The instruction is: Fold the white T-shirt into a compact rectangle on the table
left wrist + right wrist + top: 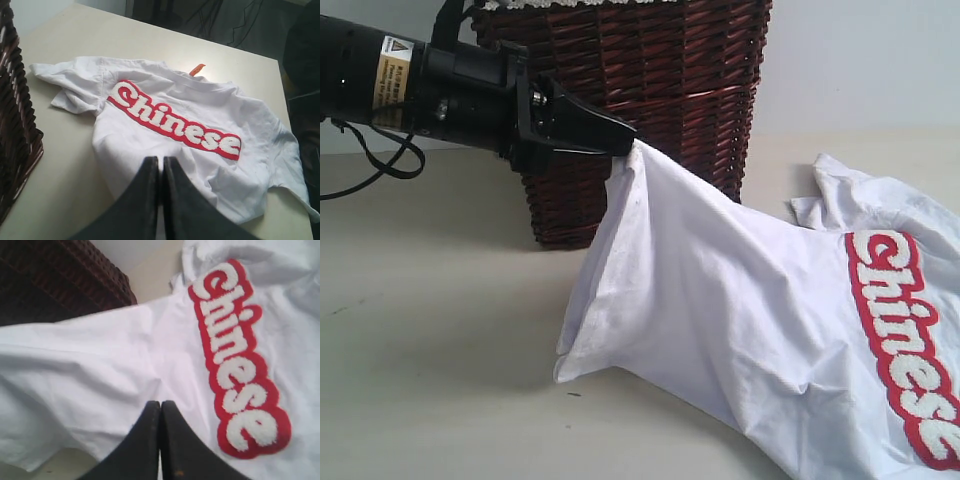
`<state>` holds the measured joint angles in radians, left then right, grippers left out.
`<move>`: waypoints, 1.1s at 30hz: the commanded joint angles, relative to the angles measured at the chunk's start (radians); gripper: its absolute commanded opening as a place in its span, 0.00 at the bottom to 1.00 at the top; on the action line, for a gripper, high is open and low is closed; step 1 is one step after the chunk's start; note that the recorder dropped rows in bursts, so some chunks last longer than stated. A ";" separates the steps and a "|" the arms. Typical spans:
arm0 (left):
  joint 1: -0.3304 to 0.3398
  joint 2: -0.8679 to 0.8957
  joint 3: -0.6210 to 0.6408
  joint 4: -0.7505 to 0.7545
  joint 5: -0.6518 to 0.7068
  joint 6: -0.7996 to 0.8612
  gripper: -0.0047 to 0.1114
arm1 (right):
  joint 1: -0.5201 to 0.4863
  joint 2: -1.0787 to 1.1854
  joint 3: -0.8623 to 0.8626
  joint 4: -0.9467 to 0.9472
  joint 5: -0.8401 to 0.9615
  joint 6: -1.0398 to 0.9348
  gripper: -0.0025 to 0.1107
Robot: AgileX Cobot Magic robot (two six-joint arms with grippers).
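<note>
- One table (430, 330), pale cream, lies below both grippers and carries everything.
- One shirt (720, 300), white: a corner of its hem is lifted off the table at the left gripper's tips, and the cloth slopes down and away from there. The rest lies spread on the table ahead of that gripper.
- One basket (650, 80), dark brown wicker, stands on the table just beside the left gripper.
- Two grippers. The left gripper (628, 138) has its jaws pressed together, pinching the shirt's hem corner. The right gripper (160, 407) also has its jaws pressed together, with the tips in the air, clear of the white cloth.
- One red band (170, 131) reading "Chinese" crosses the shirt ahead of both grippers.
- One orange tag (197, 69) shows at the shirt's far edge from the left gripper.
</note>
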<state>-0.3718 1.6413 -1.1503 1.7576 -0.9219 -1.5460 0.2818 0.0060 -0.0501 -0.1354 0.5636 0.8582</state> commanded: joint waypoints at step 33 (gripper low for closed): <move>0.004 -0.012 -0.005 -0.013 0.002 0.005 0.04 | 0.000 -0.006 0.050 0.364 -0.260 0.042 0.02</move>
<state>-0.3718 1.6413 -1.1503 1.7576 -0.9219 -1.5444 0.2818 0.0060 -0.0051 0.2271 0.3146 0.9020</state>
